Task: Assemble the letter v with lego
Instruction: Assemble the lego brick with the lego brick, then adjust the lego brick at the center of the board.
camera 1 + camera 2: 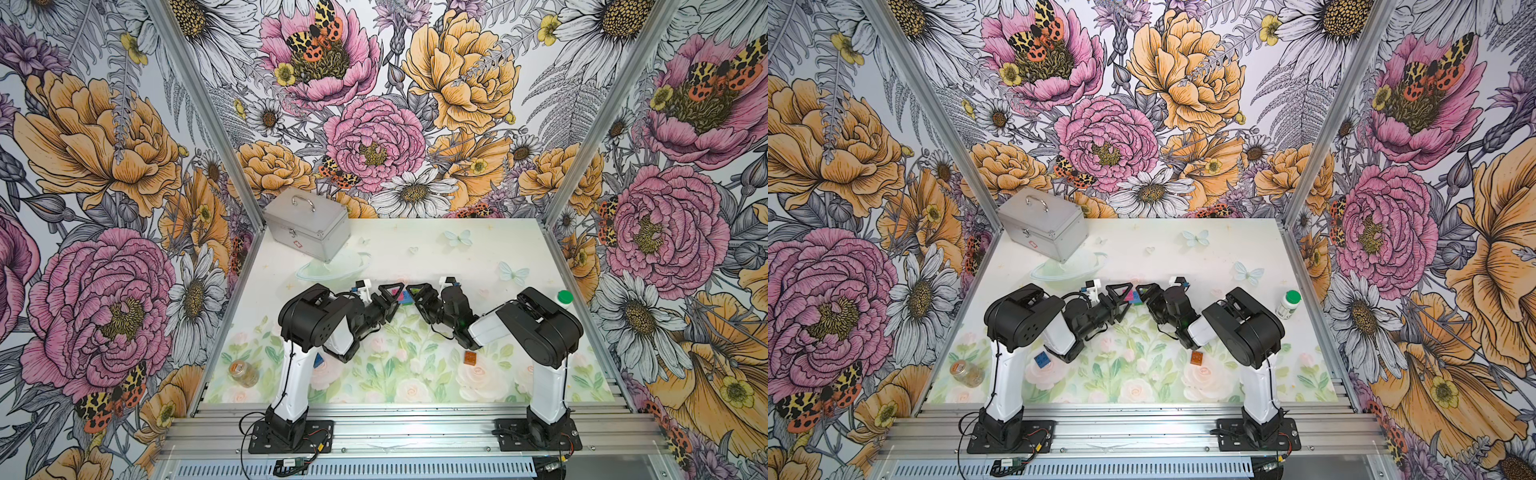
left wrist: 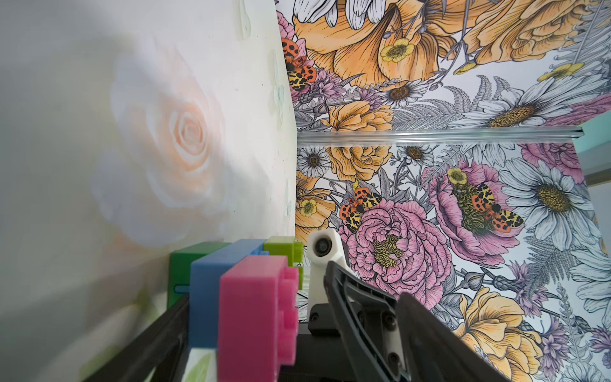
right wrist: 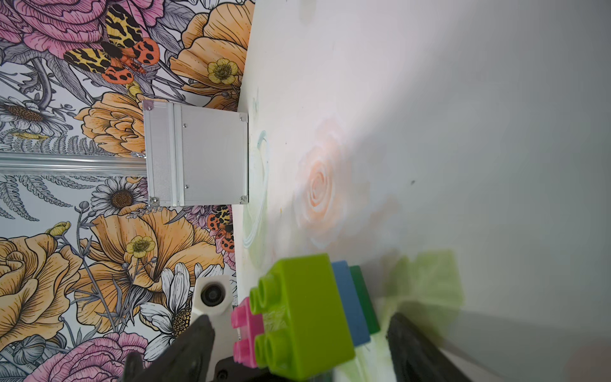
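A joined lego cluster (image 1: 402,296) stands on the table between my two grippers. In the left wrist view its pink brick (image 2: 254,314) is nearest, with the light-blue bar (image 2: 211,291), dark-green brick (image 2: 185,268) and lime brick (image 2: 284,249) behind. The right wrist view shows the lime brick (image 3: 307,311) in front of the pink (image 3: 243,320), light-blue (image 3: 348,304) and dark-green (image 3: 363,297) ones. My left gripper (image 2: 256,287) and right gripper (image 3: 299,317) both straddle the cluster, open, with gaps beside the bricks. An orange brick (image 1: 1197,357) and a dark-blue brick (image 1: 1042,359) lie loose nearer the front.
A silver metal case (image 1: 307,224) stands at the back left. A white bottle with a green cap (image 1: 1289,303) is by the right wall. A small glass jar (image 1: 967,372) lies at the front left. Aluminium rails (image 1: 415,432) run along the front edge.
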